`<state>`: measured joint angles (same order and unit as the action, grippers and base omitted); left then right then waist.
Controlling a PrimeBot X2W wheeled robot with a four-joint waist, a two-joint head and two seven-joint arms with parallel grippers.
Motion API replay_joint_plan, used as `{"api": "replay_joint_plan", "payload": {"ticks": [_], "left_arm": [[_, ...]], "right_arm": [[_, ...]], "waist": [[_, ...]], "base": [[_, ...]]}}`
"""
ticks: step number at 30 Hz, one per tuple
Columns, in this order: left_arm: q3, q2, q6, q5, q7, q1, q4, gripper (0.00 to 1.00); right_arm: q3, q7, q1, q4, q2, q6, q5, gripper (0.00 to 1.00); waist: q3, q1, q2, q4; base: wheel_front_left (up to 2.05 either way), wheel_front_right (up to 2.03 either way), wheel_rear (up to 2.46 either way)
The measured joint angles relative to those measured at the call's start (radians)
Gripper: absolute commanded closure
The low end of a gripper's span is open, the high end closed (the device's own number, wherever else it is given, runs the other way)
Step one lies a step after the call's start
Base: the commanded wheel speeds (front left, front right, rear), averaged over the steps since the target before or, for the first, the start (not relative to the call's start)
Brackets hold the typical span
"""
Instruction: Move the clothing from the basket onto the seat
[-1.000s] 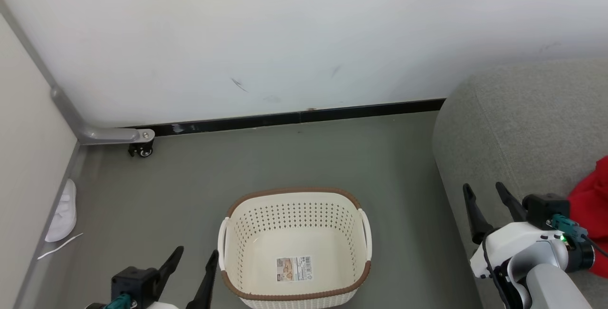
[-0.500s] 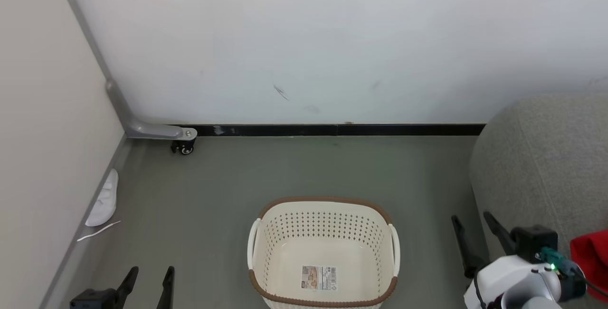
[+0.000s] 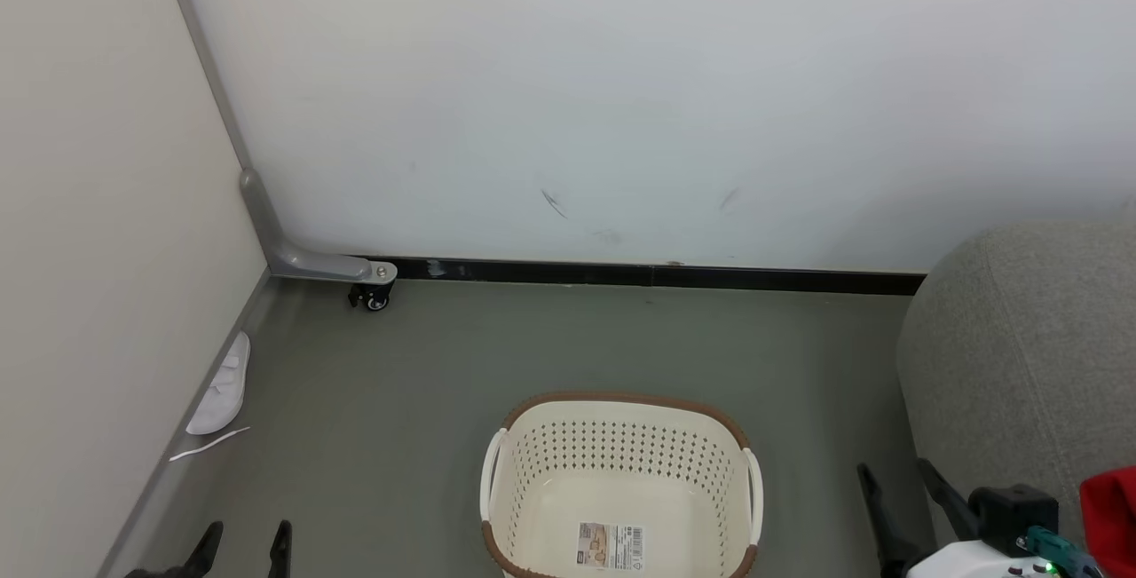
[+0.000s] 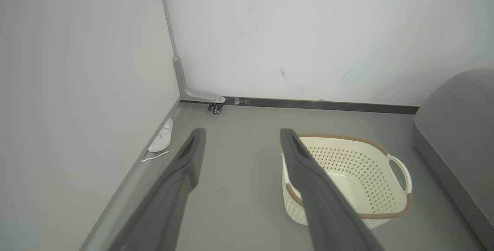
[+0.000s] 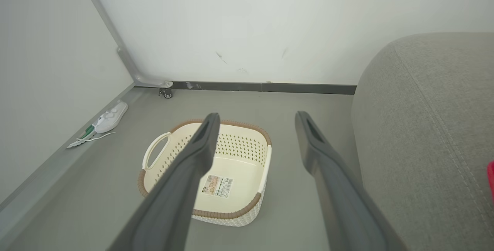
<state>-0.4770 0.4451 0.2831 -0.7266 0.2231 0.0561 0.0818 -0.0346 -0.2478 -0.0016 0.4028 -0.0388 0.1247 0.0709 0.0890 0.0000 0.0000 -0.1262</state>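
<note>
Since the basket (image 3: 626, 399) stands bare inside, with nothing but a barcode sticker (image 3: 611, 545) on its bottom, the moving step looks finished and the step in hand is the closing check. Nearest, left of the basket, the left gripper (image 3: 248, 535) hangs with its two fingers spread and nothing between them. Right of the basket, the right gripper (image 3: 893, 476) is likewise spread and empty, clear of the basket's rim. Further right of the basket, past that gripper, a patch of the red clothing (image 3: 1109, 516) lies on the seat (image 3: 1021, 356) (the picture's edge cuts it off, so I cannot tell whether both garments are there). Further off on the basket's left, a white slipper (image 3: 222, 387) and a loose white strip (image 3: 209, 445) lie along the side wall (image 3: 89, 205), no part of the job. Beyond the basket run the dark skirting (image 3: 657, 275) and a small castor (image 3: 373, 298) at the corner. The next move, as I judge it, calls for no fresh reach into the basket. It calls for a look toward the seat to confirm that the clothing rests well on it
</note>
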Motion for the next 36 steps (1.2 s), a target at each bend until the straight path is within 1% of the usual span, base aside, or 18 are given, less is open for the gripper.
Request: {"api": "replay_joint_plan", "payload": {"ticks": [3,9,15,24,36], "left_arm": [[0.007,0.007,-0.002,-0.001,0.0,0.026,0.023,0.0],[0.02,-0.003,-0.011,-0.022,0.007,0.039,0.053,0.0],[0.018,-0.003,-0.041,-0.018,0.01,0.04,0.067,0.0],[0.062,-0.009,-0.039,-0.018,0.018,0.04,0.09,0.0],[0.073,-0.03,-0.04,0.025,0.024,0.039,0.092,0.0]], "right_arm": [[0.004,0.0,0.004,-0.009,0.002,0.0,0.0,0.0],[-0.009,0.0,0.024,-0.033,0.001,0.0,-0.002,0.0],[-0.014,0.0,0.039,-0.05,0.002,0.0,-0.009,0.0],[-0.016,0.0,0.043,-0.072,0.002,0.0,-0.009,0.0],[-0.017,0.0,0.044,-0.085,0.002,0.0,-0.01,0.0]], "waist": [[0.002,0.0,0.0,0.009],[0.0,0.0,0.0,0.022],[-0.005,0.0,0.0,0.036],[-0.013,0.0001,0.0,0.056],[-0.012,0.0,0.0,0.053]], "base": [[0.0,0.0,0.0],[0.0,0.0,0.0],[0.0,0.0,0.0],[0.0,0.0,0.0],[0.0,0.0,0.0]]}}
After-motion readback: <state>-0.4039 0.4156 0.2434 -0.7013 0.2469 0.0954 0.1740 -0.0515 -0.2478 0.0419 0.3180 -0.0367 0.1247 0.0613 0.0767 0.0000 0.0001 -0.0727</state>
